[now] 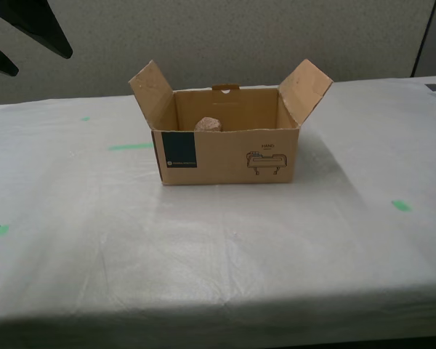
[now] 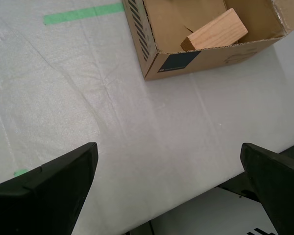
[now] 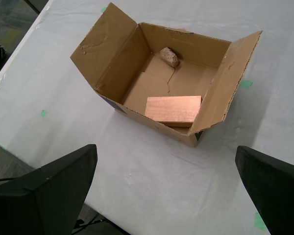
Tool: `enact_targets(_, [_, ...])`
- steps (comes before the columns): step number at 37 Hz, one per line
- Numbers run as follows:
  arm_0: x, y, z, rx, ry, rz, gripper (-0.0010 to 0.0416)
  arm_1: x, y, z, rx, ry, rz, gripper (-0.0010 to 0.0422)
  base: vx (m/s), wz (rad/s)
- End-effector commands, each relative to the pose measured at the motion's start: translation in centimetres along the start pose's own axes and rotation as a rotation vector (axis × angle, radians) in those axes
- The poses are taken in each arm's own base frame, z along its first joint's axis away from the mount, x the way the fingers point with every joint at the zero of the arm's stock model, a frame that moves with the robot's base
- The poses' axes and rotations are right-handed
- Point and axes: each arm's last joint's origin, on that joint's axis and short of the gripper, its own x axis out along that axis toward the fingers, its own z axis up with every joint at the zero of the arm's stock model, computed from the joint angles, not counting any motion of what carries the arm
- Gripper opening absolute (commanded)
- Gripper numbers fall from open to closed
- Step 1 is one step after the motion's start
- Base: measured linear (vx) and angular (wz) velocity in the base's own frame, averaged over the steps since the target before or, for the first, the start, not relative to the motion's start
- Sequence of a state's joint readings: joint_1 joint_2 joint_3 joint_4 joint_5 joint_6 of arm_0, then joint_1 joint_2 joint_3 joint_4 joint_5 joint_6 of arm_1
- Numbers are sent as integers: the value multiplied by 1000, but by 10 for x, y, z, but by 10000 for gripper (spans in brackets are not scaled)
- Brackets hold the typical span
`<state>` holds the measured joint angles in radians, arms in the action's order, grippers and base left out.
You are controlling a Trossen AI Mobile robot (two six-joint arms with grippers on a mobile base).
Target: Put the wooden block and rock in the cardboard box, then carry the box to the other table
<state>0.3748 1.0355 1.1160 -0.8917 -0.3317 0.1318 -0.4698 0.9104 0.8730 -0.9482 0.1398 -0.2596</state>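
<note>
My first gripper (image 3: 166, 191) hangs above the near part of the table (image 1: 225, 254) with its jaws spread wide and nothing between them, and my second gripper (image 2: 169, 188) hovers likewise near the table's edge, its jaws wide apart and empty. Beyond them the cloth-draped white table carries green tape marks (image 1: 401, 206) and, farther in, the cardboard box (image 1: 229, 153), standing upright and square on the cloth with both side flaps splayed outward. Inside it the wooden block (image 3: 173, 108) lies against one wall, tipped a little in the second wrist view, and the rock (image 3: 169, 57) sits on the box floor by the opposite wall, well apart from the block. Both things are in the box and the box rests on white cloth, so I judge the loading finished and the carry at or near its end; what is left seems to be leaving the box settled. To do that well I would keep both jaws open and draw the arms back and upward, clear of the flaps, since a brush against either flap could skid the light carton across the smooth cloth. Farthest off is a grey wall (image 1: 225, 36).
</note>
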Motion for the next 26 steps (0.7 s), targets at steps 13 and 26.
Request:
enact_targets(13, [0, 0, 0, -1, -1, 0, 393, 0, 0, 0, -1, -1, 1, 398, 0, 0])
enact_targets(26, [0, 0, 0, -1, -1, 0, 393, 0, 0, 0, -1, -1, 1, 398, 0, 0])
